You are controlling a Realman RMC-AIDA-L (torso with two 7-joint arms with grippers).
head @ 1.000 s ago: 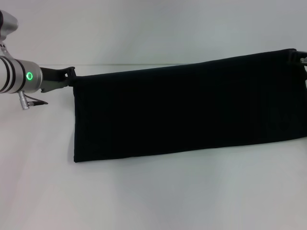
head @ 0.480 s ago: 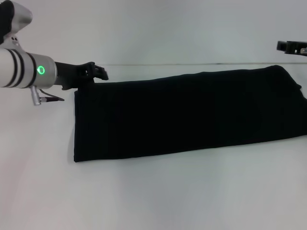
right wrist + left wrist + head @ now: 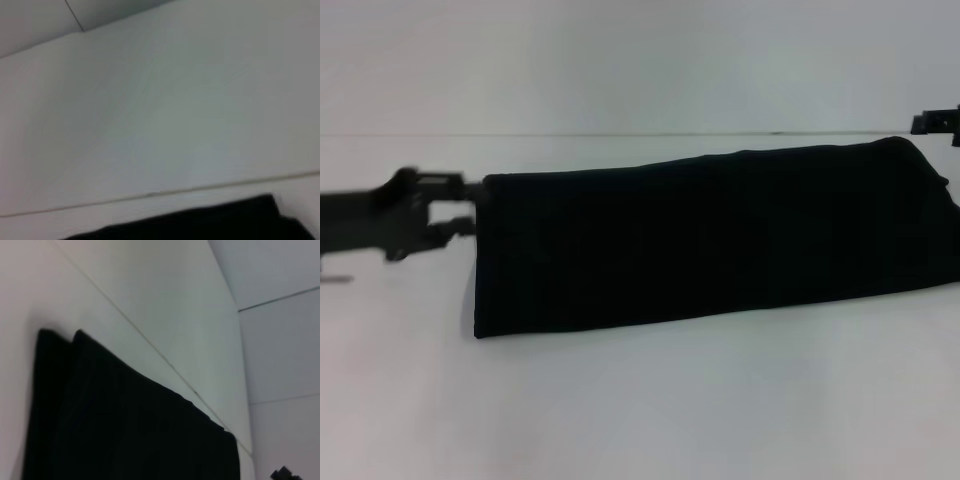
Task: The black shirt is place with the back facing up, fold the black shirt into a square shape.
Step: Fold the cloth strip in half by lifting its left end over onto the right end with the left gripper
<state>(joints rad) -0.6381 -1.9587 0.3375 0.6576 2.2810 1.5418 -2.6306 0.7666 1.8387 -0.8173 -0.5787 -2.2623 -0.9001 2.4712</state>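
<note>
**Both grippers off the cloth, long band lying flat**

You've let go: earlier both grippers were pinching the far corners of the large black soft-fabric shirt, and now neither touches it. Your left gripper has risen and sits just beside the shirt's left edge, its fingers spread with a visible gap and nothing between them. Your right gripper has pulled up and away to the far right edge of the head view, well above the cloth; you cannot tell how its fingers stand from here.

That release reads as one fold finished. The shirt rests on the white surface as a long, narrow band running left to right, its right end a little farther from you than its left. No lettering shows. The left wrist view catches doubled layers at the near corner, two edges stepped slightly apart, so the stack is not perfectly flush.

A band is not a square yet. Judging by the raised left gripper, an end-over-end fold looks like your next step.
</note>
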